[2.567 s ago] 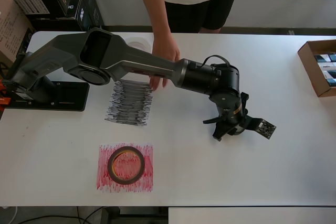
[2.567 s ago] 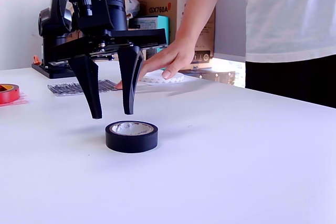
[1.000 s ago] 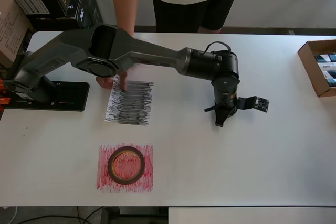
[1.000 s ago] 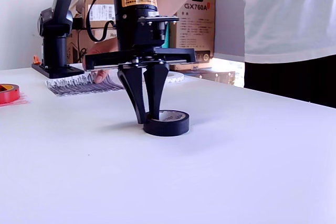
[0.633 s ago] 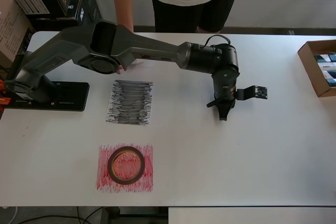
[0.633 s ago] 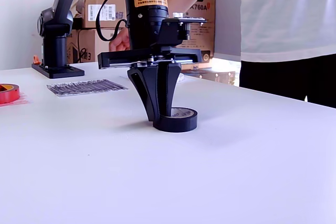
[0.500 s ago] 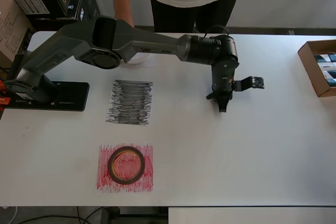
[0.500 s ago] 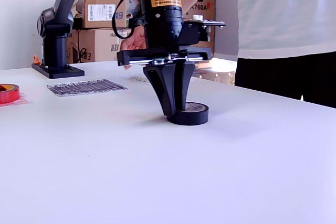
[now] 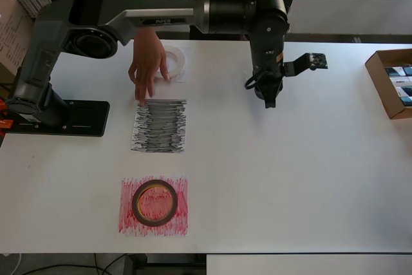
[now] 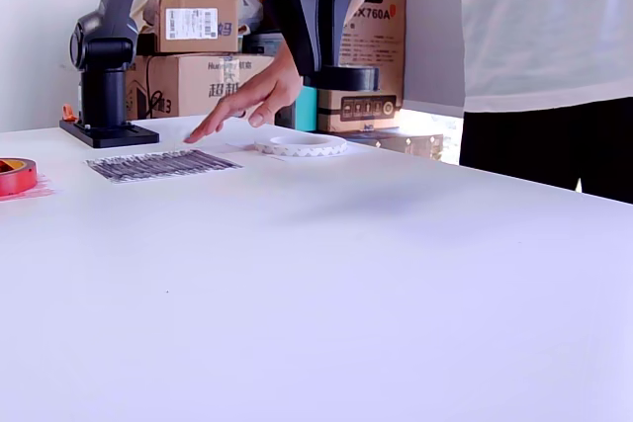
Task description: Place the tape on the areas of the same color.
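- Black tape roll [image 10: 343, 78] hangs clear above the table, clamped between the gripper's [image 10: 321, 56] closed-in jaws.
- Step in hand, by my judgement: carrying it to the black-scribbled sheet [image 9: 159, 125]; next, travel over and lower it flat.
- Farther back, a person's hand [image 9: 147, 64] reaches toward that sheet, beside the white roll [image 9: 172, 60].

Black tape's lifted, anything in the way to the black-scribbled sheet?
The black tape hangs in the gripper. The table between is bare, but a person's hand has fingertips at the black-scribbled sheet's top edge.
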`<state>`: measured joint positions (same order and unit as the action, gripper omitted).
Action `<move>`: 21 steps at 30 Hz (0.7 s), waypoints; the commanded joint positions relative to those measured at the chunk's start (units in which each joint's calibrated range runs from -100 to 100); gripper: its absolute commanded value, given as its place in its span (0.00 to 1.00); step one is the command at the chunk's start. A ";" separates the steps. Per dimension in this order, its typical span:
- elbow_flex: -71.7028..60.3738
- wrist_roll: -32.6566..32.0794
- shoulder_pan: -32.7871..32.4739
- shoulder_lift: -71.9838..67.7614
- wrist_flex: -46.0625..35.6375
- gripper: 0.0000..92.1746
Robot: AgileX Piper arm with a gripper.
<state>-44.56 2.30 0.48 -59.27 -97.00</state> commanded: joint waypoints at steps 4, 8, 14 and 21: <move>12.35 5.14 0.85 8.76 0.31 0.00; 16.98 8.09 0.93 12.78 1.24 0.00; 25.07 10.22 1.48 20.64 6.50 0.00; 44.61 15.05 1.64 36.82 12.52 0.00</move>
<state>-15.06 15.08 2.14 -33.52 -89.21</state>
